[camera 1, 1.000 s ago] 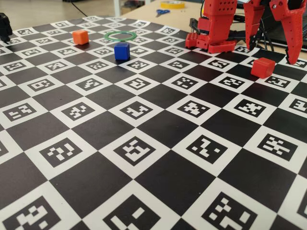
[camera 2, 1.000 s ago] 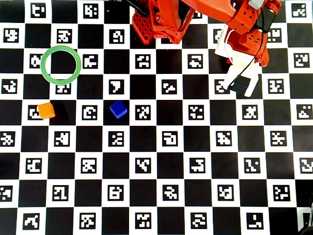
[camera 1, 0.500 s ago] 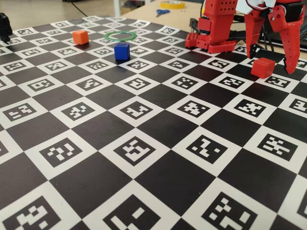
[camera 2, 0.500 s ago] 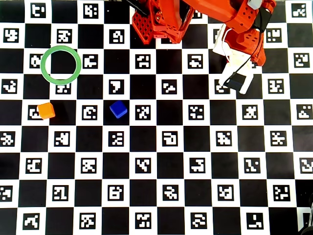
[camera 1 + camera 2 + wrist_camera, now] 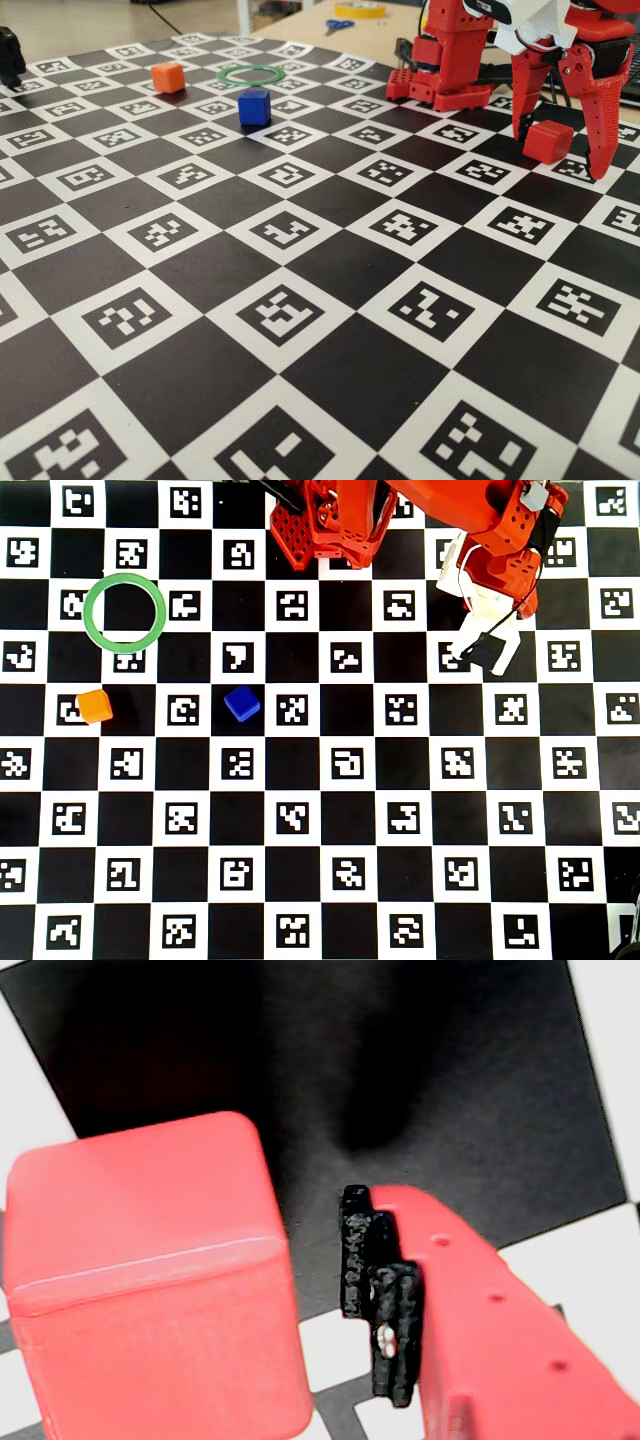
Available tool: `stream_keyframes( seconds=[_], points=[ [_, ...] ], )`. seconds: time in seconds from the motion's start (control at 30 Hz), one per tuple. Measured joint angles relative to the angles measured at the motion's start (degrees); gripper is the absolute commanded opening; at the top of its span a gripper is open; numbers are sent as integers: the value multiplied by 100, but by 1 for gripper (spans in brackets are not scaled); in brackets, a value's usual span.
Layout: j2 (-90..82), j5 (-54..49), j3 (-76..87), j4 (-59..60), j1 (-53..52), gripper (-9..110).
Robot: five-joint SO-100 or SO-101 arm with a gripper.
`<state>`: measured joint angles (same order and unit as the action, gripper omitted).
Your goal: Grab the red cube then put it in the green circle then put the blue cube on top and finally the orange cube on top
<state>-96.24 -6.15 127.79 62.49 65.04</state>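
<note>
Fixed view: three cubes, one ring, one arm on the checkered counter [image 5: 330, 265]. Red cube [image 5: 547, 141] near the right edge, resting on the board between the two red fingers of the pincer [image 5: 560, 152]. Left finger [image 5: 524, 100] just behind and left of the cube, right finger [image 5: 597, 125] down just to its right; a gap visible on the right side, so spread wide and gripping nothing. Blue cube [image 5: 254, 106] well apart, toward the far left part of the board. Orange cube [image 5: 168, 77] farther left and farther back. Green ring [image 5: 250, 73] flat near the far edge, between and behind those two cubes, with only bare board inside. Beyond the far edge, one pair of scissors [image 5: 338, 25] and one roll of yellow tape [image 5: 359, 9].

Wrist view: one red cube [image 5: 150, 1280] filling the lower left, sitting partly on a black square. One red finger [image 5: 500, 1330] with a black pad at lower right, clear of the cube, a strip of board showing between. Other finger out of sight.

Overhead view: blue cube [image 5: 241, 703] left of centre, orange cube [image 5: 94, 706] near the left edge, ring [image 5: 124, 612] above the orange cube toward the top left corner, empty. Arm [image 5: 440, 525] along the top edge, reaching right. Red cube hidden under the arm's white and red wrist; pincer not clearly made out here.
</note>
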Motion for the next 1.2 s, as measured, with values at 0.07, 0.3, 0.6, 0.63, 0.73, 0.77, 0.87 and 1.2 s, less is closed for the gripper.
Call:
stream_keyframes(
  seconds=[0.07, 0.3, 0.6, 0.63, 0.73, 0.77, 0.87, 1.2],
  points=[
    [0, 0, 0, 0, 0, 43],
    [0, 114, -9, 0, 0, 28],
    [79, 237, -70, -9, 44, 15],
    [79, 255, -70, -9, 53, 12],
    [79, 264, -70, -9, 62, 7],
    [79, 299, -70, -9, 62, 6],
    [79, 334, -70, -9, 62, 5],
    [105, 123, -325, 510, -35, 3]
  ],
)
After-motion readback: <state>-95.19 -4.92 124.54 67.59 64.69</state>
